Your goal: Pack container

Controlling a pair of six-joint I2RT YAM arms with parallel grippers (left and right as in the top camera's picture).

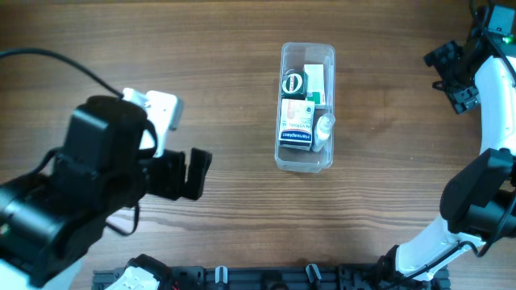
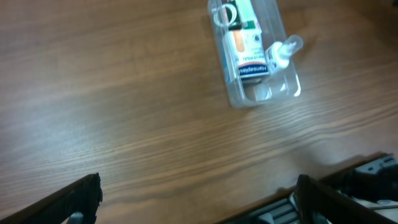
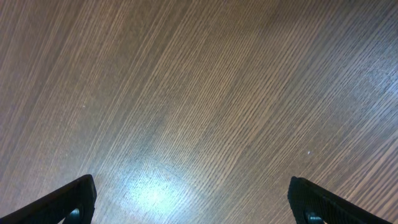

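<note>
The clear plastic container [image 1: 284, 158] stands on the wooden table at centre right. Inside it lie small boxes [image 1: 297, 121] and a small clear bottle [image 1: 323, 130]. It also shows in the left wrist view [image 2: 292, 81], at the top, with the bottle [image 2: 281, 53] leaning on its side wall. My left gripper [image 1: 193, 174] is open and empty, well to the left of the container; its fingers frame bare table in the left wrist view [image 2: 199, 193]. My right gripper [image 1: 453, 76] is open and empty at the far right, over bare wood [image 3: 193, 199].
A black rail [image 1: 266, 278] runs along the table's front edge and shows in the left wrist view [image 2: 348, 193]. A black cable [image 1: 72, 64] crosses the left side of the table.
</note>
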